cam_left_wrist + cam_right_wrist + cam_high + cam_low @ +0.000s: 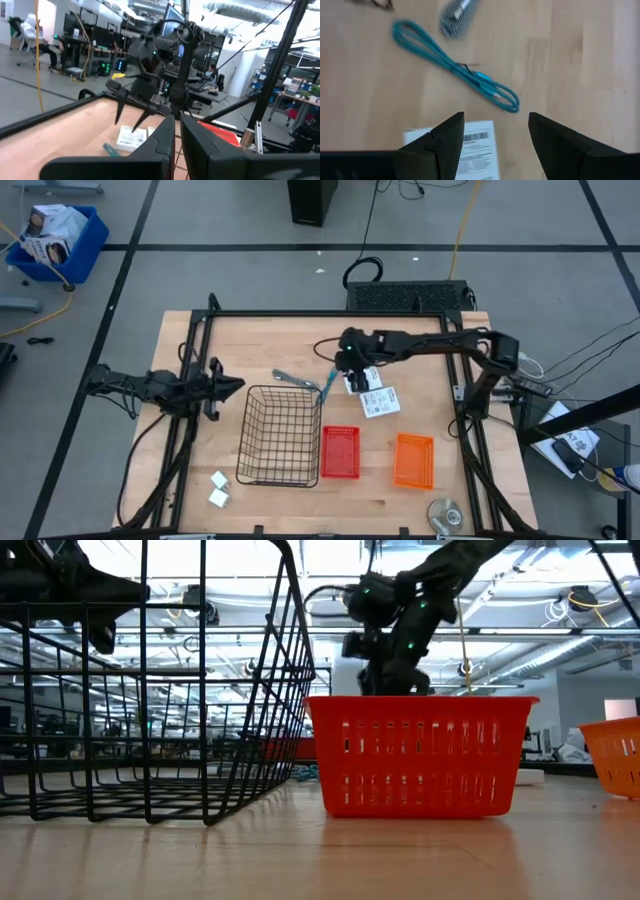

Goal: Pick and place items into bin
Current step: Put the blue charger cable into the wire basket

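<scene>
Right gripper (pixel 495 132) over table middle, fingers apart, empty, above teal cable (pixel 455 65) and white card (pixel 470 150). Left gripper (pixel 232 387) pinched together near left edge. White blocks (pixel 218 488) by front edge, bare wood around.

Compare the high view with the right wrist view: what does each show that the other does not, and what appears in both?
Only the high view shows the whole wire basket, the red bin, the orange bin, two white blocks, the silver disc and the left claw, shut at the table's left edge.

Only the right wrist view shows the barcode printed on the white card.

Both show the teal cable, the card and the right claw, which hangs open above them with nothing in it.
</scene>
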You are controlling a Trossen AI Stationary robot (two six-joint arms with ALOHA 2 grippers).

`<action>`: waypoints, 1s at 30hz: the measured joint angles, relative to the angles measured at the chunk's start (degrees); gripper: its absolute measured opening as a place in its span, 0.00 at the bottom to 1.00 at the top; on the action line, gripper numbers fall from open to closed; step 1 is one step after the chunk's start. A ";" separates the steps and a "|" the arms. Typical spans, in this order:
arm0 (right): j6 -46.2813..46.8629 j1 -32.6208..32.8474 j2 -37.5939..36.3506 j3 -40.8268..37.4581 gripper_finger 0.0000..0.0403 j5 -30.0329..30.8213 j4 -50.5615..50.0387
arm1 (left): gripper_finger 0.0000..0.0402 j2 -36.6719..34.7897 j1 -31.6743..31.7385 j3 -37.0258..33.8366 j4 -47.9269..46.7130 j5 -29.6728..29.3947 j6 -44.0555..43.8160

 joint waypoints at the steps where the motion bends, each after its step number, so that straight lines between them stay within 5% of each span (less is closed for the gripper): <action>1: -0.69 0.02 0.94 0.73 0.53 0.71 -0.48 | 0.08 0.00 0.00 0.00 -0.59 -0.02 -0.37; 23: -9.35 0.93 12.51 2.66 0.52 2.11 8.92 | 0.08 0.00 0.00 0.00 -2.67 0.00 -3.25; 30: -7.45 1.25 12.88 2.71 0.29 1.81 9.03 | 0.08 0.00 0.00 0.00 -2.66 0.00 -4.14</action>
